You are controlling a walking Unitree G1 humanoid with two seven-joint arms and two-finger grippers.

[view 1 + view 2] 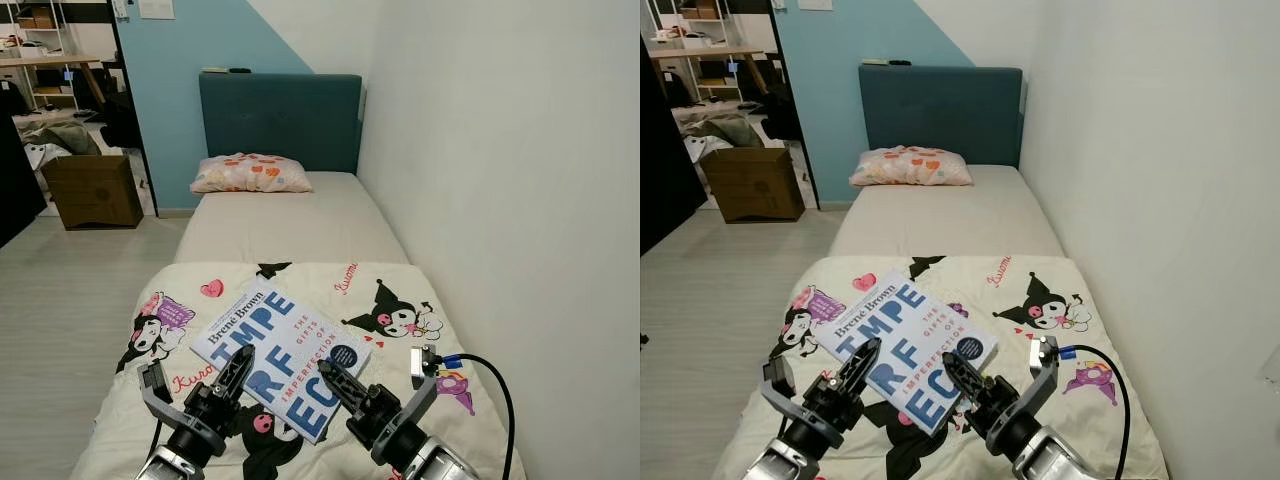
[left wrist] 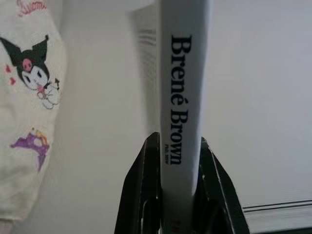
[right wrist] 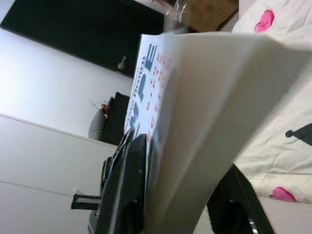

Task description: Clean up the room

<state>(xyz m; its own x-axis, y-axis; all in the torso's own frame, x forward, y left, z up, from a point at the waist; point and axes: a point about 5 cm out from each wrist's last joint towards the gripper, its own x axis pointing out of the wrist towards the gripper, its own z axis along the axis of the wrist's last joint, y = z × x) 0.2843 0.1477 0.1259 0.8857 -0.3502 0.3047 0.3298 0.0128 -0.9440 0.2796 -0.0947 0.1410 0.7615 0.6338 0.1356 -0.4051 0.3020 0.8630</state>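
- While both arms reach forward over the foot of the bed (image 1: 290, 225), the left gripper (image 1: 237, 368) is clamped on the near left edge of a book (image 1: 285, 353), its two black fingers (image 2: 141, 195) pressed against either side of the white spine that reads "Brené Brown".
- At the book's near right edge, the right gripper (image 1: 333, 380) is open around it, with one finger over the cover and the other under the page block, as the right wrist view shows.
- Held by the left gripper, the book sits just above a cream blanket (image 1: 400, 290) printed with black cartoon figures and pink hearts; its white cover with large blue letters faces up and tilts toward the robot.
- Further along the bare mattress, a floral pillow (image 1: 250, 173) lies against a teal headboard (image 1: 280, 118).
- On the floor to the left of the bed stands a brown cardboard box (image 1: 92, 188); what is in it cannot be made out.
- Beyond the box, a room with shelves (image 1: 40, 30) and a desk holds scattered things too small to tell apart.
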